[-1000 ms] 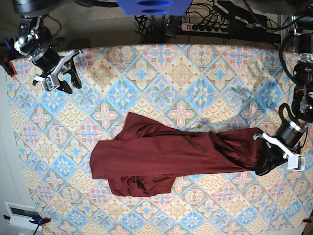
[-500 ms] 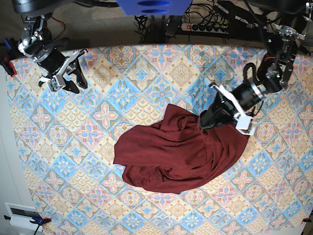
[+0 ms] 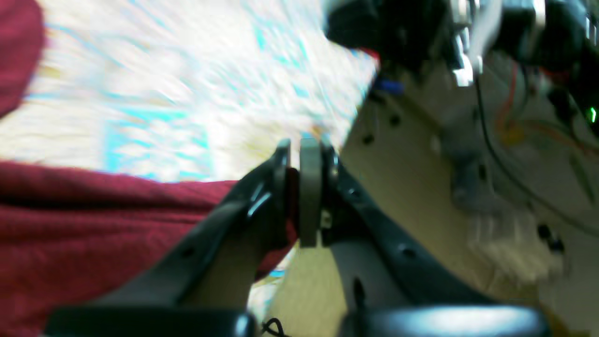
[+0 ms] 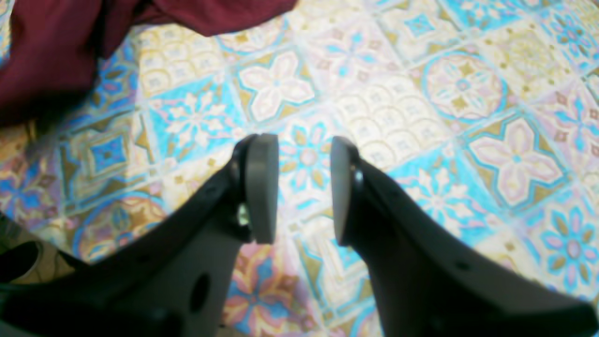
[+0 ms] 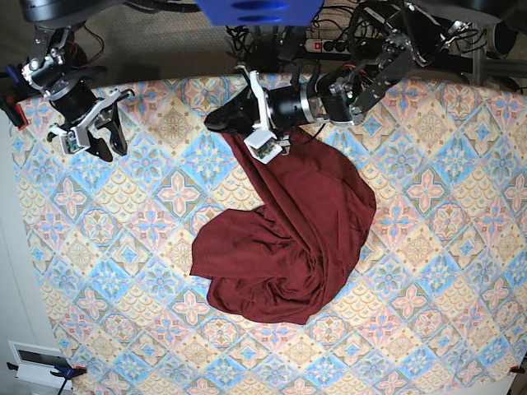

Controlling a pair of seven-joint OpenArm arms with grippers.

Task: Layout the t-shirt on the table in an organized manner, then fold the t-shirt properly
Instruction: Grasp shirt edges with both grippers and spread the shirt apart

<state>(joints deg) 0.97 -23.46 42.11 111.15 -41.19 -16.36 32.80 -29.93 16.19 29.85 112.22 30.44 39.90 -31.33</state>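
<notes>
While left hand [image 5: 221, 120] grips t-shirt [image 5: 296, 230], unprinted.

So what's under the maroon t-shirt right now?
Under the t-shirt only the patterned table cloth shows around its edges. One edge is lifted by the left gripper, shut on it. Anything beneath the bunched folds is covered.

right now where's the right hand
In the base view the right hand hovers open over the table's far left corner, well apart from the t-shirt.
</notes>
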